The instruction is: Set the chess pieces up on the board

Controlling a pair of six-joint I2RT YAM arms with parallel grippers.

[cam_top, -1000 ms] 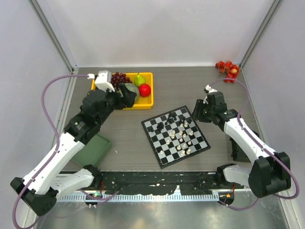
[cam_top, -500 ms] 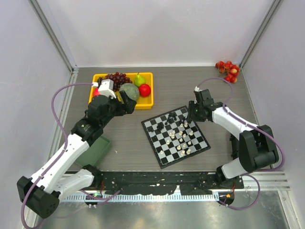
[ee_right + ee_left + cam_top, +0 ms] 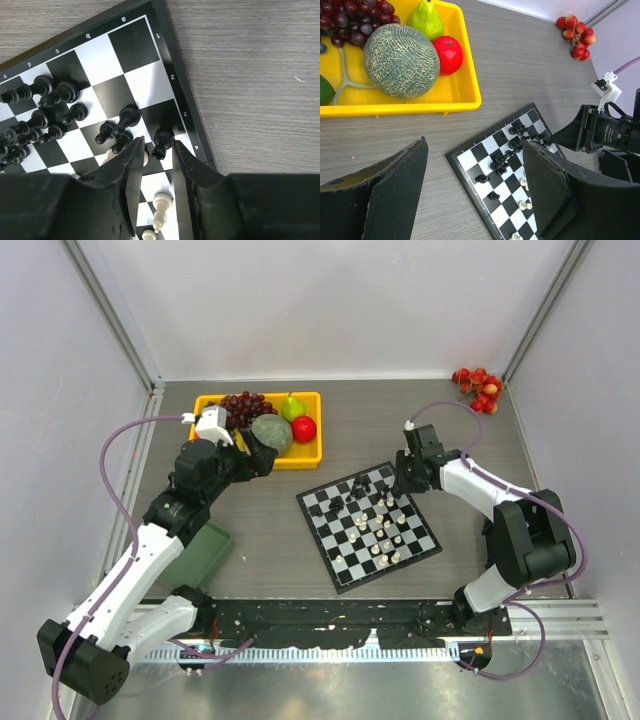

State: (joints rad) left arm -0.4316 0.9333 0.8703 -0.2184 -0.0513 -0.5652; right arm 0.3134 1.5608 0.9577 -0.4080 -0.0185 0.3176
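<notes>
Over at the left, just near of the yellow tray (image 3: pixel 306 456) and its melon (image 3: pixel 270 430), a wide, empty left gripper (image 3: pixel 262 454), well apart from the board. No trouble from that side unless swung right across the pieces. Toward the middle, the board (image 3: pixel 340 562), set askew on the table, with the chess pieces (image 3: pixel 372 525) in disorder: black ones crowded at the far corner, cream ones scattered toward the near right. At the board's far right edge, the right gripper (image 3: pixel 157 150), low and narrow, fingers (image 3: pixel 132 175) astride one black piece (image 3: pixel 161 139); cannot tell whether touching it yet. Chief risk right there: a cream piece (image 3: pixel 144 159) against the finger on the left of the wrist view, plus more black pieces just beyond, all close enough to be nudged or toppled on the squeeze or the lift. Also possible: an off-centre pinch on so small and rounded a figure, squirting it sideways past the border onto the table. Or a dragged board, probably light, shifting every piece at once.
</notes>
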